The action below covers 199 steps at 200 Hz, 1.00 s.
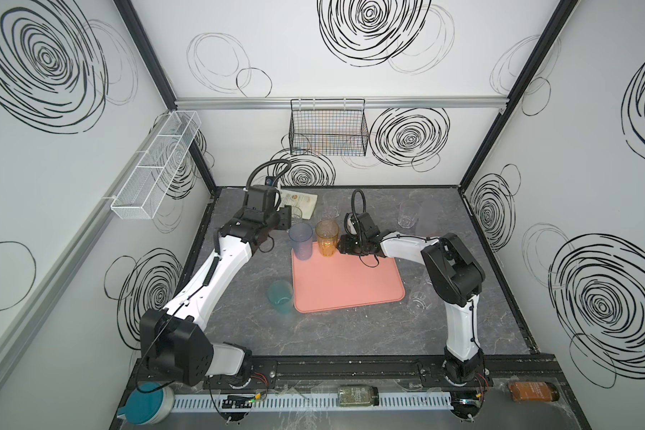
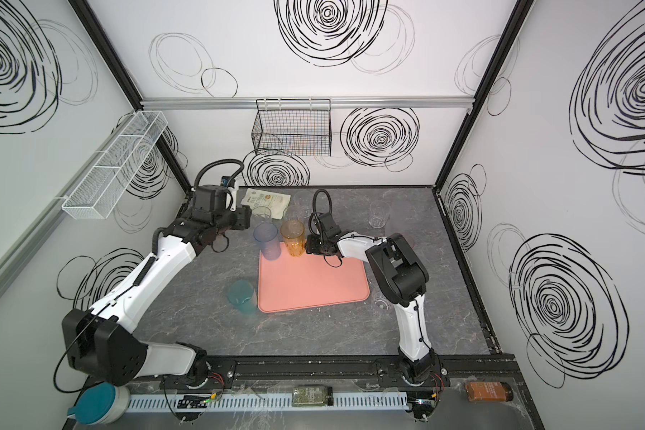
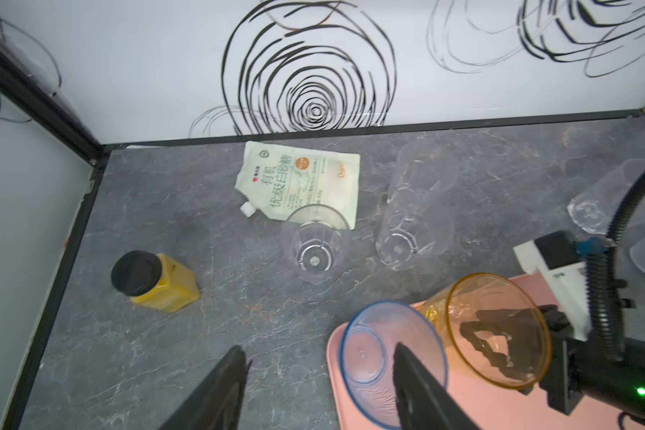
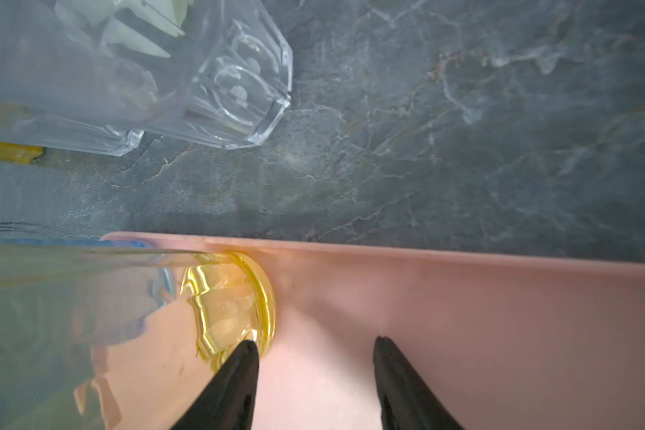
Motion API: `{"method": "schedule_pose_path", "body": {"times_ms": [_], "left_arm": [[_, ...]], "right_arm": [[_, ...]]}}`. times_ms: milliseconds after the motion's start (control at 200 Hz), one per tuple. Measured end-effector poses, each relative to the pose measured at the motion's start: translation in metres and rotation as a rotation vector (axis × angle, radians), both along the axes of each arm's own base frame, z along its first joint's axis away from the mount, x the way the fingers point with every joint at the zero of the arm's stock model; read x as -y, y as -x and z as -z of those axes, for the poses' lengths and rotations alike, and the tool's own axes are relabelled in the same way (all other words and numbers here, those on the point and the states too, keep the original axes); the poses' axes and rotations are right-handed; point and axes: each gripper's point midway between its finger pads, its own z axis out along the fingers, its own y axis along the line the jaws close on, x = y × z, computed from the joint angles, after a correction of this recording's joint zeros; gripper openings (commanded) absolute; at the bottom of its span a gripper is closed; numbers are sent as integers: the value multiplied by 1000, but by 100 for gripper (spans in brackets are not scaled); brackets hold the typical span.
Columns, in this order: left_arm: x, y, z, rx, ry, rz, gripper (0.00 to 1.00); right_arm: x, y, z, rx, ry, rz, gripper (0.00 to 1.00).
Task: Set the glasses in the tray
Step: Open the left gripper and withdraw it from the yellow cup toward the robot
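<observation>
Standing upright side by side on the far edge of the pink tray (image 1: 350,290), the blue glass (image 1: 301,242) and amber glass (image 1: 327,238) lie between the left gripper (image 3: 318,349) and the right gripper (image 4: 315,340). Left jaws are spread and empty, the blue glass just ahead of one finger; right jaws stand apart, gripping nothing, the amber glass just beside one fingertip. A teal glass (image 1: 280,298) stands off the tray, on the near side of the left gripper.
</observation>
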Motion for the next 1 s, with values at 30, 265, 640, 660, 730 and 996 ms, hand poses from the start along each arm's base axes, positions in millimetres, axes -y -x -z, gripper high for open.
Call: {"method": "schedule_pose_path", "body": {"times_ms": [30, 265, 640, 660, 730, 996], "left_arm": [[-10, 0, 1, 7, 15, -32, 72], [-43, -4, -3, 84, 82, -140, 73], [-45, 4, 30, 51, 90, -164, 75], [-45, 5, 31, 51, 91, -166, 75], [-47, 11, 36, 53, 95, -176, 79], [-56, 28, 55, 32, 179, -207, 91]], "right_arm": [[-3, 0, 0, 2, -1, -4, 55], [-8, 5, 1, -5, -8, -12, 55], [7, 25, 0, -40, 2, -2, 55], [9, 28, -1, -42, 5, -2, 55], [17, 38, -5, -47, 14, 3, 55], [3, 55, -45, 67, 65, -32, 58]]}}
